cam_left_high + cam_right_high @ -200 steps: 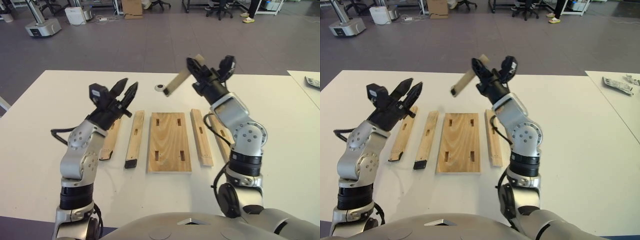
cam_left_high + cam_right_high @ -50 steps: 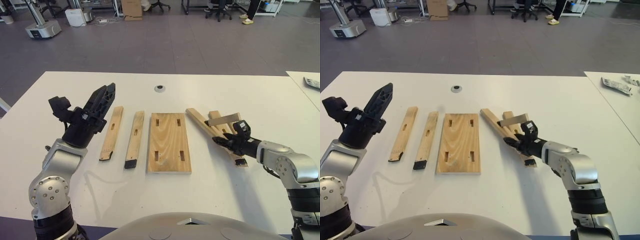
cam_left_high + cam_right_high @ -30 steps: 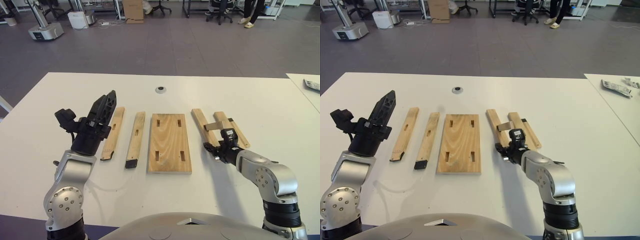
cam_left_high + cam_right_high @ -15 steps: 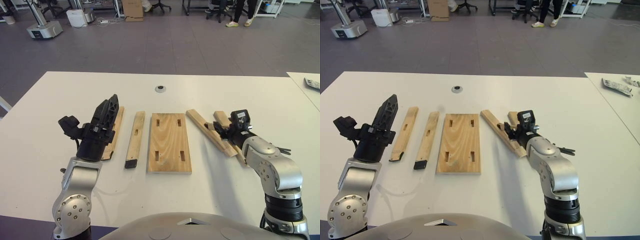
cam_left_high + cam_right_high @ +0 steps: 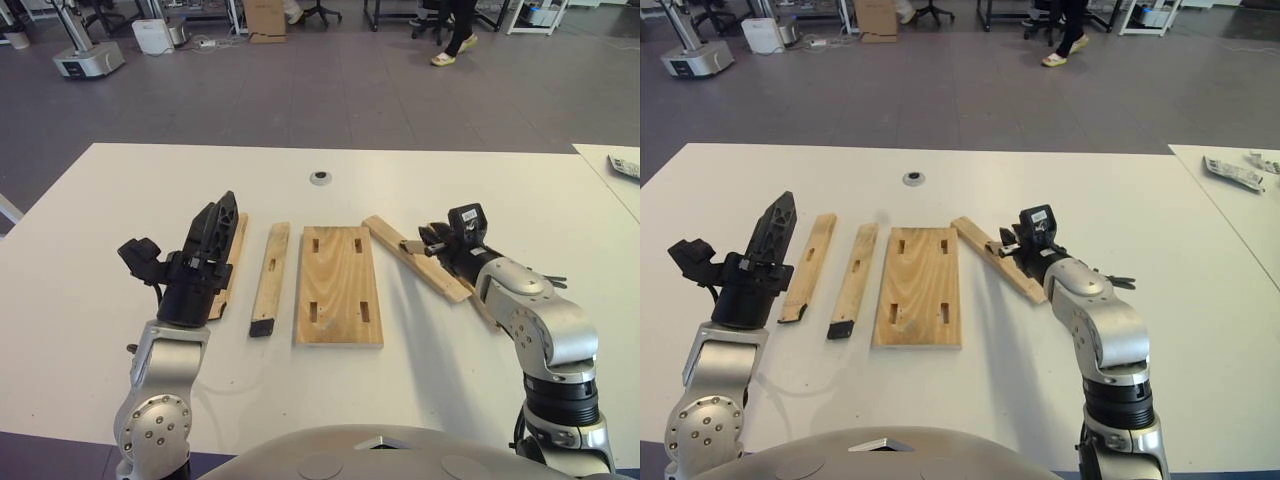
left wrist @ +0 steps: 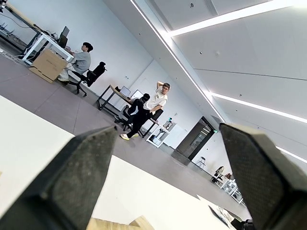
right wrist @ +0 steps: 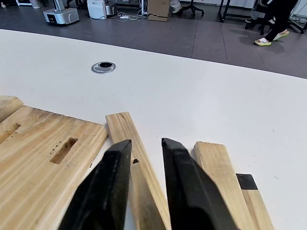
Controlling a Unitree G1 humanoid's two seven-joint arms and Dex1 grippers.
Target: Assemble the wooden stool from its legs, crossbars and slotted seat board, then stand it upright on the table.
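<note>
The slotted seat board lies flat mid-table. Two legs lie to its left: one in full view, the other partly behind my left gripper. That gripper is held up over this leg, pointing upward, open and holding nothing. To the right of the board a leg lies askew, its far end near the board's corner. My right gripper is low over it, its fingers close together, apparently shut on a short crossbar. Another leg and a slimmer bar with a black end lie just beyond.
A round cable grommet sits in the table near its far edge. A second table with a small object on it stands off to the right. Bare tabletop lies in front of the board and at the far left.
My right gripper brought the crossbar down from the air to the right-hand legs. The nearer leg has swung askew, toward the board. My left gripper turned and has stayed put.
</note>
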